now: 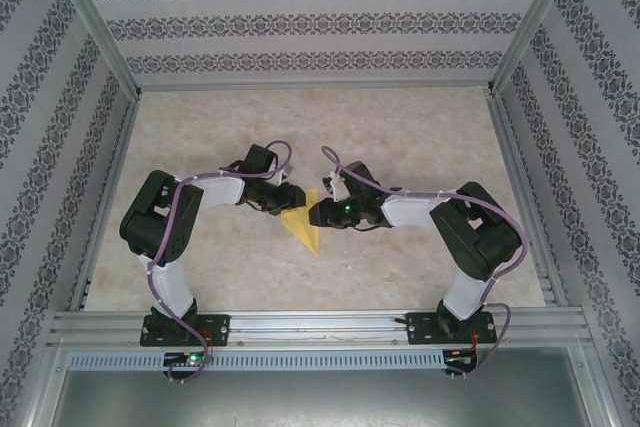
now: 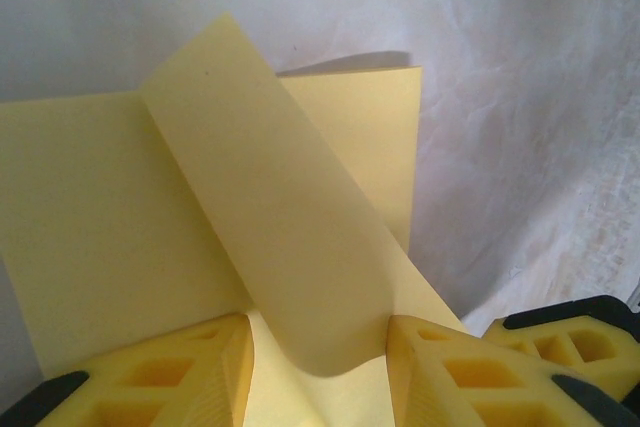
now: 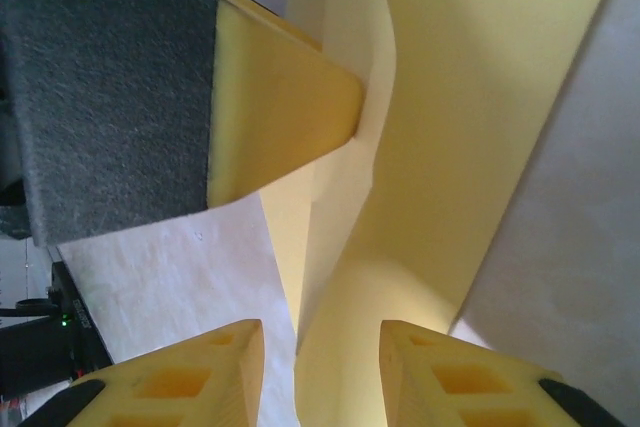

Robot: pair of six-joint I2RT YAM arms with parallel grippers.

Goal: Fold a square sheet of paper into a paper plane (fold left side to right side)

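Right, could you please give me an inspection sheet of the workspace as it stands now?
Surface: pale marbled table.
Job's things: yellow paper, folded to a pointed wedge, lies between the two arms with one flap curling up.
Clutter: nothing seen.
Grippers: left claw open, straddling the curled flap; right claw open, paper running between its fingers.
Cables: purple cables run along both arms, off the paper.
Surroundings: patterned walls on three sides; metal frame rail at the near edge.
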